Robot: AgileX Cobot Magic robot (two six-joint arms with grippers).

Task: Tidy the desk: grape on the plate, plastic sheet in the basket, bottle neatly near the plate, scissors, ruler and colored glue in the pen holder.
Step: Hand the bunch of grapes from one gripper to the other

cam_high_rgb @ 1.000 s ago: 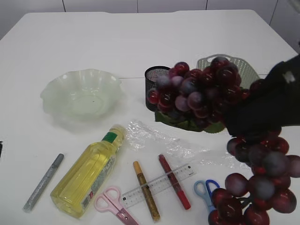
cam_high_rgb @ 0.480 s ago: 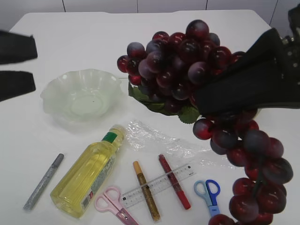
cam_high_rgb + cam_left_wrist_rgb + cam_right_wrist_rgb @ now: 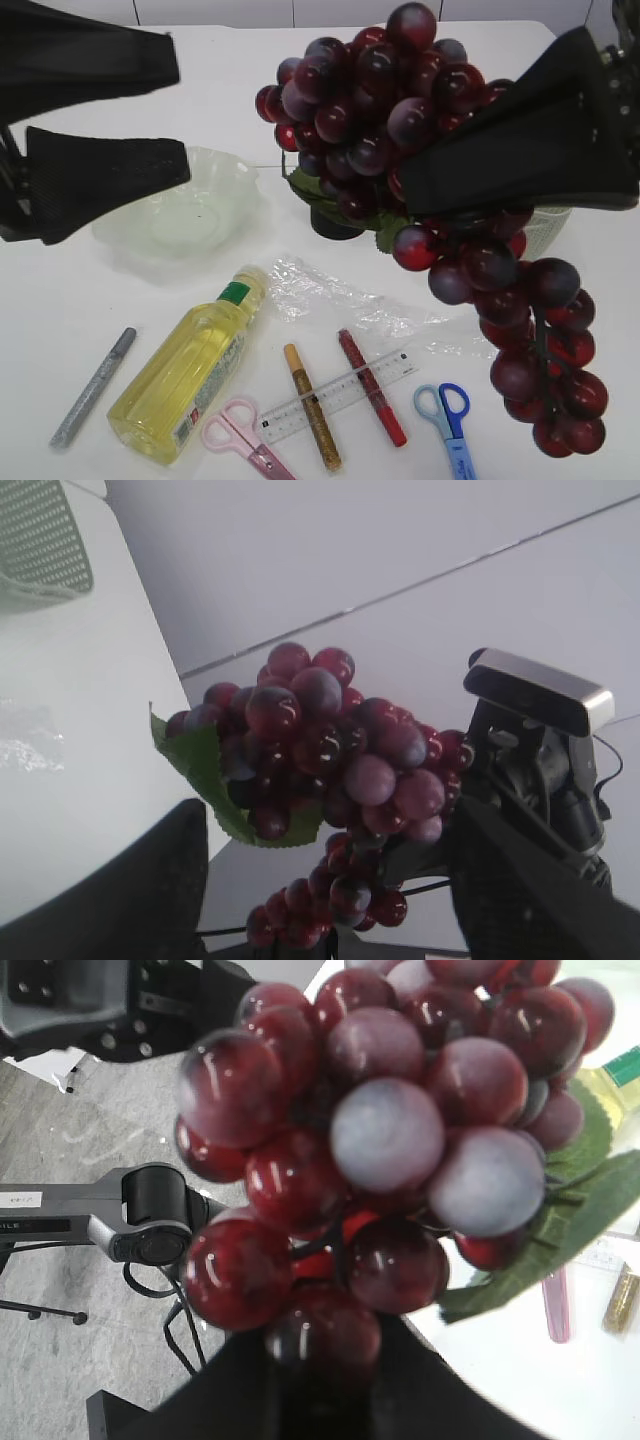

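**Grape bunch aloft, handover pending**

Item one: the grape point(image 3: 420, 150), largest thing in view. My right gripper point(image 3: 520, 150) is pinched on its middle and holds it in the air right of the plate point(image 3: 235, 185), I judge for transfer there. Its long axis slants: the fat end points up-left, the tail droops lower right toward the blue scissors point(image 3: 448, 415).

Item two: my left gripper point(image 3: 110, 120), jaws spread and empty, mouth facing the bunch, probably to receive it.

Item three: the plate, empty on the desk point(image 3: 60, 330).
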